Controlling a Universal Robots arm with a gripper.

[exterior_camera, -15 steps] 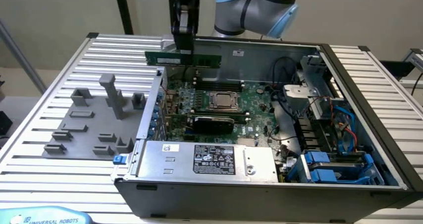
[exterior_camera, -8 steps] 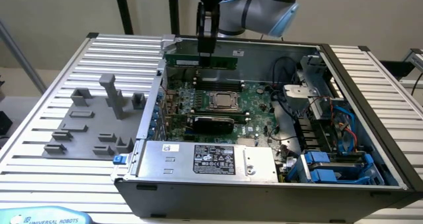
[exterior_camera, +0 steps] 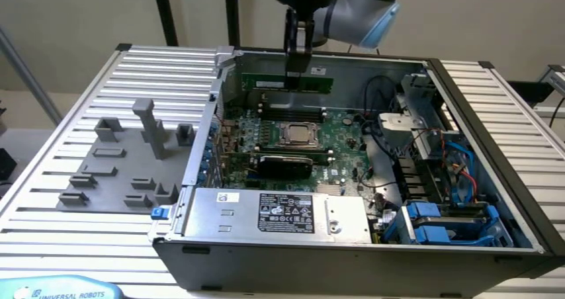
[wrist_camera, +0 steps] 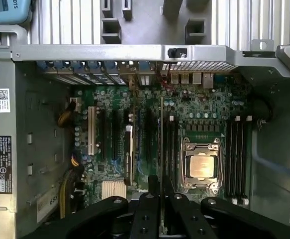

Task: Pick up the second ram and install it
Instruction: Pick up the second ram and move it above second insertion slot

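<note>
Clamped in the gripper [wrist_camera: 160,185] jaws by its upper edge: the second ram [exterior_camera: 319,83], upright, hanging over the middle of the motherboard. Picked up already; not yet seated in any slot.

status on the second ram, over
Tool shut on second ram. Ram held level above motherboard inside the case, not seated. Memory slots look free of cables.
</note>
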